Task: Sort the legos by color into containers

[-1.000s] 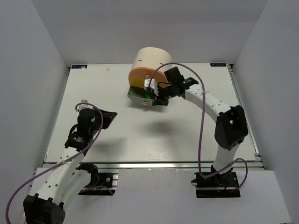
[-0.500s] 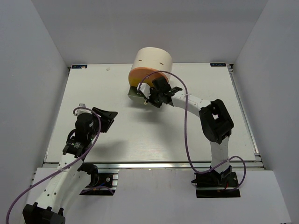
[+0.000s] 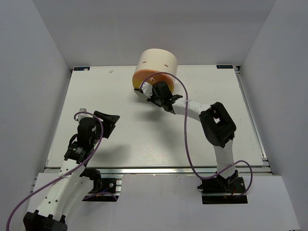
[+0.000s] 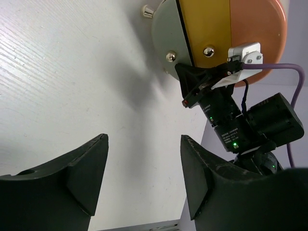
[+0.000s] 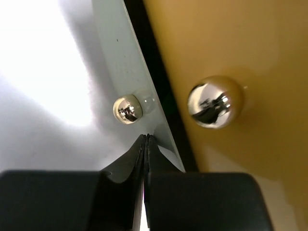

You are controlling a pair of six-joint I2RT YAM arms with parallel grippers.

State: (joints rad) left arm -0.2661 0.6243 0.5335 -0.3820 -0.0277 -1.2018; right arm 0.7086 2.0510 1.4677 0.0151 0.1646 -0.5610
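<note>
No legos show in any view. The containers are curved drawers at the foot of a cream drum cabinet (image 3: 157, 59): an orange drawer (image 3: 148, 77) (image 4: 257, 38), a yellow drawer (image 4: 207, 24) (image 5: 231, 53) and a grey drawer (image 3: 138, 92) (image 4: 166, 33) (image 5: 122, 57). My right gripper (image 3: 151, 96) (image 4: 180, 70) (image 5: 146, 137) is shut on nothing, its tips against the grey drawer front just under that drawer's small knob (image 5: 127, 108). My left gripper (image 3: 110, 122) (image 4: 144, 168) hangs open over bare table at the left, nothing between its fingers (image 4: 86, 166).
The yellow drawer's round knob (image 5: 215, 102) sits right of my shut right fingertips. The right arm's purple cable (image 3: 185, 125) loops over the table's middle. The table's side rails (image 3: 250, 115) and grey walls close in the workspace.
My left gripper has gone from shut to open and drawn back a little. The right arm has reached in toward the drum, and the pulled-out grey drawer has gone in under it.
</note>
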